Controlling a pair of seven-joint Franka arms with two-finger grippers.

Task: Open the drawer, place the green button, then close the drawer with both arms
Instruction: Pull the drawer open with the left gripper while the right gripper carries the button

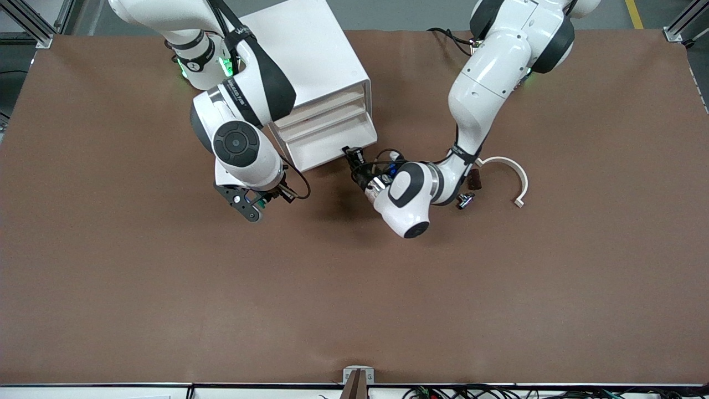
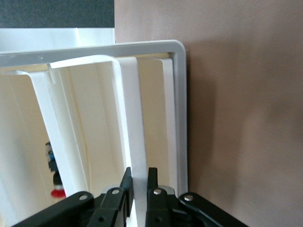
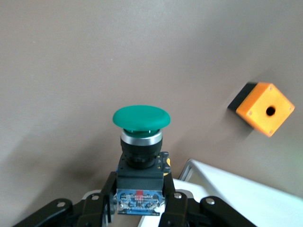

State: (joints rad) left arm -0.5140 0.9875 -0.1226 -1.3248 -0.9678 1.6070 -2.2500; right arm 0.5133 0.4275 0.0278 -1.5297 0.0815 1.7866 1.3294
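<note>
The white cabinet (image 1: 310, 50) stands near the robots' bases. My left gripper (image 1: 353, 158) is at the front of its lowest drawer (image 1: 332, 147). In the left wrist view the left gripper (image 2: 138, 182) is shut on the drawer's thin white front wall (image 2: 132, 118), one finger on each side. My right gripper (image 1: 249, 204) hangs over the table beside the cabinet, toward the right arm's end. In the right wrist view the right gripper (image 3: 140, 189) is shut on the black-and-blue body of the button (image 3: 141, 118), whose green cap points away from the wrist.
An orange box (image 3: 262, 108) lies on the table and a cabinet corner (image 3: 236, 189) shows close by. A white half ring (image 1: 512, 177), a silver metal part (image 1: 465, 200) and a dark block (image 1: 474, 180) lie by the left arm. A small red and blue item (image 2: 54, 172) sits inside the cabinet.
</note>
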